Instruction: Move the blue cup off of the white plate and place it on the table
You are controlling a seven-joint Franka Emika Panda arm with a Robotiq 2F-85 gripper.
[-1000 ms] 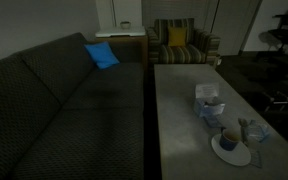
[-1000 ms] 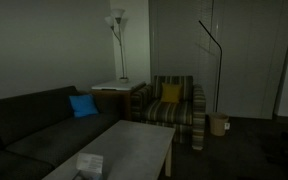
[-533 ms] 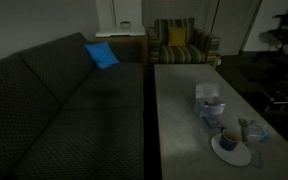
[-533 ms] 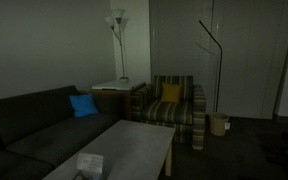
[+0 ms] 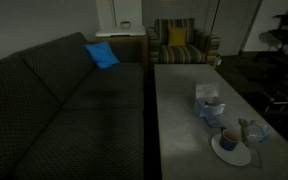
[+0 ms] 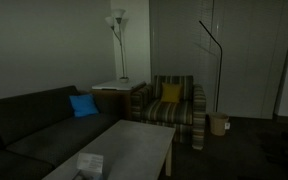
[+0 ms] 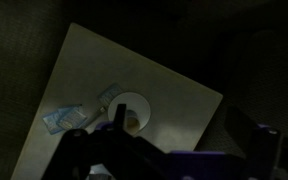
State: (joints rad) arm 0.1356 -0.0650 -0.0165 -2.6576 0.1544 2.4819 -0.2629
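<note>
Table (image 5: 179, 110) mostly bare; box (image 5: 209, 101) and packets (image 5: 252, 130) crowd the plate (image 5: 234, 154).

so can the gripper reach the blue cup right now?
Likely yes. The gripper hangs above the table; the blue cup on the white plate is open from above, the packets and box stand beside, not over it.

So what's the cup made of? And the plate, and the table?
The cup looks like glazed ceramic, dark blue outside and tan inside, but the room is too dim to be sure. The plate is smooth and white, probably ceramic or plastic. The table has a matte grey top with no shine, maybe painted wood or laminate.
</note>
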